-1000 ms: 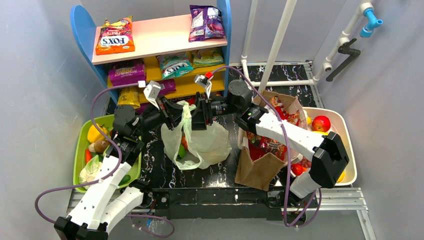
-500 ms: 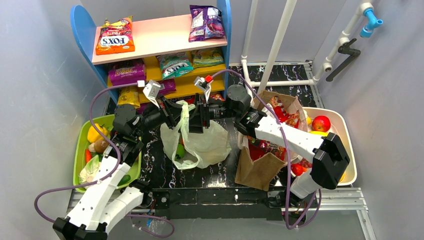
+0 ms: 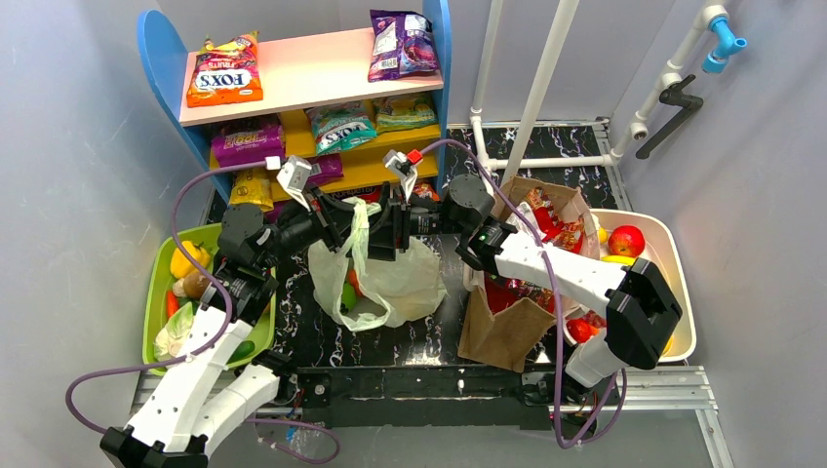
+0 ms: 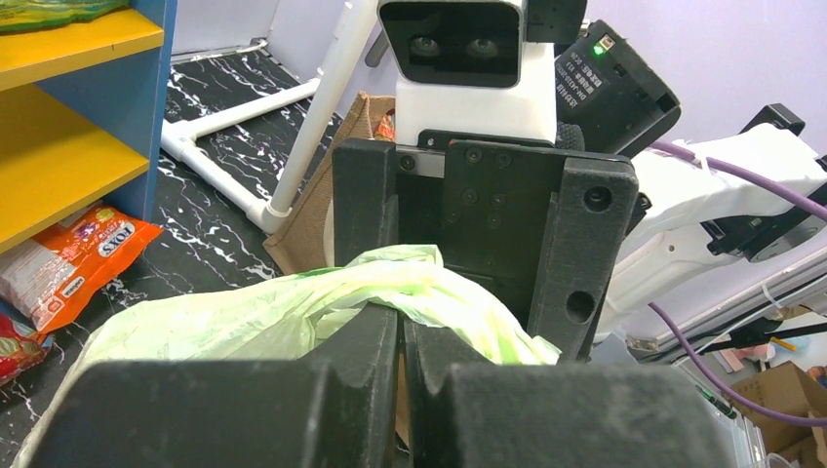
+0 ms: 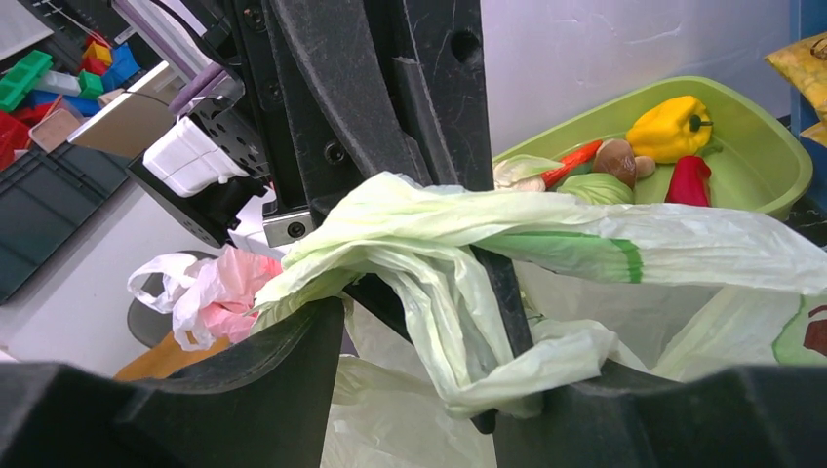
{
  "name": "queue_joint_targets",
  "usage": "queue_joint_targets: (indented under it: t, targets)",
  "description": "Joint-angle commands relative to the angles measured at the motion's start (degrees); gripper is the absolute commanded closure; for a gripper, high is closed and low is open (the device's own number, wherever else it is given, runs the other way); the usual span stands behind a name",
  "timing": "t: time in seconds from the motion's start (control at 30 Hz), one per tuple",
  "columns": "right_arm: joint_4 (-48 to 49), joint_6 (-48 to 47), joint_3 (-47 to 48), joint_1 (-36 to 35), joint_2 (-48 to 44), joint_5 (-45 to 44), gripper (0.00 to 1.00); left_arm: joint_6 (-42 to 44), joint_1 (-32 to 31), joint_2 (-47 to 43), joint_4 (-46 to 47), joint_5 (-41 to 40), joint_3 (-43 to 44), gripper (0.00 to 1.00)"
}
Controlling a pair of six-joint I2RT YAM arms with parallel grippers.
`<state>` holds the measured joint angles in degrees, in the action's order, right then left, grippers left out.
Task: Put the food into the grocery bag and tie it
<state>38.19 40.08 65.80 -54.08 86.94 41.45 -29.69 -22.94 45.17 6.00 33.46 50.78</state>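
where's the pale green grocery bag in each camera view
Top external: grocery bag at centre, in front of the blue-sided shelf.
Left wrist: lower middle, pinched in the shut left hand.
Right wrist: across the centre, draped inside the open right hand.
Shared landmark: that shelf, at the edge of both wrist views.

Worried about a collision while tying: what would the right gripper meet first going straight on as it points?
The grocery bag, bunched inside the open right gripper; close behind it, probably the left gripper.
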Motion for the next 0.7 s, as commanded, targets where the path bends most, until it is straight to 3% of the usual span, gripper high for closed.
queue_joint_targets:
  t: [0.0, 0.33, 0.53, 0.67]
  targets:
    - [12.23, 2.50, 0.86, -2.43, -3.77, 3.23, 0.44, 1.97, 0.88, 1.71, -2.60, -9.42, 1.77, 1.00]
    - [19.81, 6.15, -0.23, -2.66, -3.42, 4.29, 0.45, 2.15, 0.85, 2.51, -3.07, -14.62, 1.76, 1.00]
    - [22.49, 7.49, -0.91, -2.77, -3.26, 4.75, 0.58, 2.36, 0.85, 3.76, -4.89, -18.28, 3.13, 1.00]
    - [23.72, 7.80, -1.60, -2.78, -3.19, 6.16, 0.59, 2.66, 0.87, 4.29, -5.64, -20.38, 3.67, 1.00]
